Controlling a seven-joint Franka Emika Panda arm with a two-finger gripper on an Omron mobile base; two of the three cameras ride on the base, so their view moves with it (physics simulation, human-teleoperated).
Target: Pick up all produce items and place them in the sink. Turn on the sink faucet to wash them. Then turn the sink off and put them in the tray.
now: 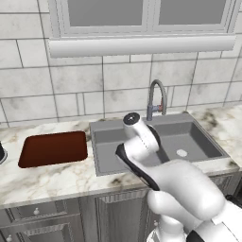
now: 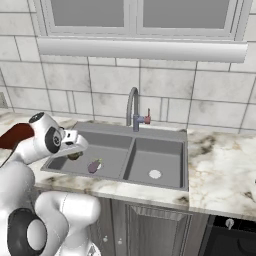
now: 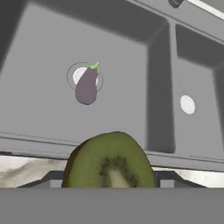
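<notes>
Clamping a halved kiwi over the sink's front rim, hand above the left basin, eggplant lying on its drain.

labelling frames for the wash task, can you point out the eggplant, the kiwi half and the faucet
eggplant [image 3: 86, 87], hand view, middle of its purple body, over the left basin's drain
kiwi half [image 3: 109, 162], hand view, its cut green face
faucet [image 2: 132, 107], right base view, upright stem of the gooseneck

You see purple eggplant, green stem cap. Kiwi half: green flesh, pale core, olive-brown skin. Sink and faucet grey, drains pale. Tray dark reddish-brown. Counter white marble, brown veins.
</notes>
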